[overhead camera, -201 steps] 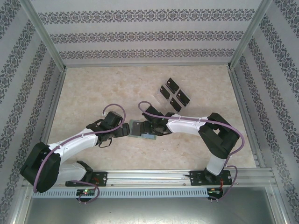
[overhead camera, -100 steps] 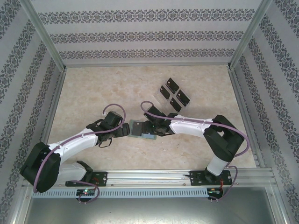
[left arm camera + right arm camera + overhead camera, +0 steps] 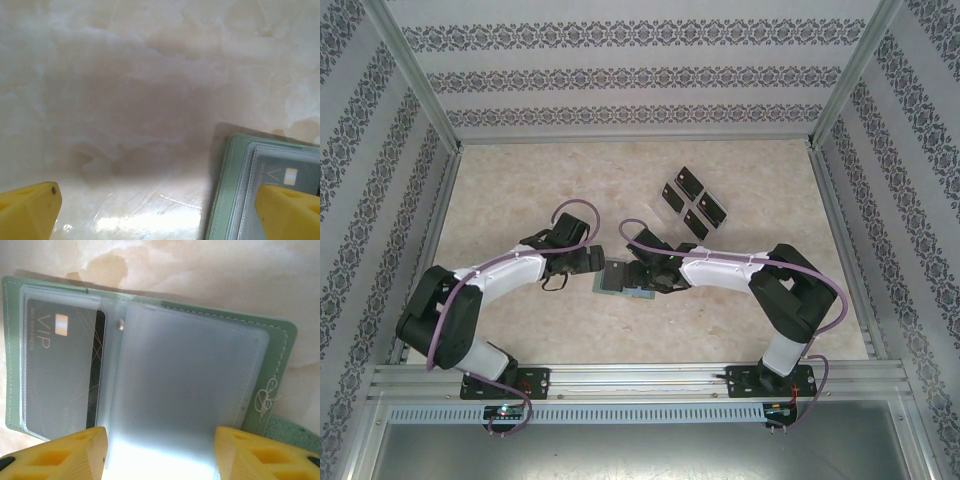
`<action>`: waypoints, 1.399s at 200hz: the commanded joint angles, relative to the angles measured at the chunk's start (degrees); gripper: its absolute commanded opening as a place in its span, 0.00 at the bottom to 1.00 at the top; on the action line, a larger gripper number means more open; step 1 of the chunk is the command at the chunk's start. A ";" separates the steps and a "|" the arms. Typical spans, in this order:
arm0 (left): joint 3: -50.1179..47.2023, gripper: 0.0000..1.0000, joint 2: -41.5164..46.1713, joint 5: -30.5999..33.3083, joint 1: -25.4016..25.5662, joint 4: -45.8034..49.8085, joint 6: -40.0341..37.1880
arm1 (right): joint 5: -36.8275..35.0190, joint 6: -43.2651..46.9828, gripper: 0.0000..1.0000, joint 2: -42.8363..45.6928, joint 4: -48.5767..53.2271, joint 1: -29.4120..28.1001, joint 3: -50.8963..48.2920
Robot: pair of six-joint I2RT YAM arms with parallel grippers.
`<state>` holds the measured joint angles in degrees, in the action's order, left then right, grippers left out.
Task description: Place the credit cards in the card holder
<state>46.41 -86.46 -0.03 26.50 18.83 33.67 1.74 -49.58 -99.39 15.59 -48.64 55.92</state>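
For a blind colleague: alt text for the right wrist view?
An open green card holder lies on a marbled table, a black VIP card in a clear sleeve. The right gripper, yellow-tipped, straddles a frosted sleeve.

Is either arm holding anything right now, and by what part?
Left fingers stand open, holding nothing. Right fingers straddle one edge of the card holder's clear sleeve; a real grip cannot be told.
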 commanded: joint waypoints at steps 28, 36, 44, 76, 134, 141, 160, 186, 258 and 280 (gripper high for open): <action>2.50 1.00 -4.77 -2.60 -0.43 -0.26 -4.22 | -0.53 -0.54 0.60 -1.20 0.04 -0.75 0.04; 2.54 1.00 -5.56 -2.41 -0.46 -0.19 -4.14 | -0.38 -0.53 0.60 -1.33 0.05 -0.75 0.21; 2.42 1.00 -6.18 -2.29 -0.45 -0.11 -3.95 | -0.12 -0.50 0.60 -1.57 -0.03 -0.73 0.45; 0.99 1.00 -7.48 -2.38 -0.47 -0.76 -2.64 | 1.03 -0.11 0.59 -2.75 -0.17 -0.93 1.83; -1.54 1.00 -7.50 -3.77 -0.48 -2.61 -1.42 | 1.76 0.16 0.59 -4.77 0.26 -1.63 4.85; -1.74 1.00 -7.50 -3.86 -0.48 -2.80 -1.33 | 1.80 0.11 0.59 -5.01 0.40 -1.72 5.14; -2.06 1.00 -7.51 -4.15 -0.49 -3.17 -1.24 | 2.17 0.06 0.59 -5.63 0.14 -1.96 5.74; -2.63 1.00 -7.50 -4.26 -0.48 -3.78 -1.06 | 2.99 -0.32 0.59 -6.00 -1.18 -2.15 6.16; -3.98 1.00 -6.89 -4.63 -0.48 -4.75 -0.93 | 4.48 -0.53 0.59 -5.98 -2.96 -3.03 8.13; -4.26 1.00 -6.80 -4.72 -0.41 -5.01 -0.76 | 4.42 -0.55 0.59 -5.86 -3.04 -3.37 8.67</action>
<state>44.99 -90.91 -1.10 26.50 14.72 31.75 5.43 -49.58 -104.44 13.47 -51.13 62.57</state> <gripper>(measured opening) 0.999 0.594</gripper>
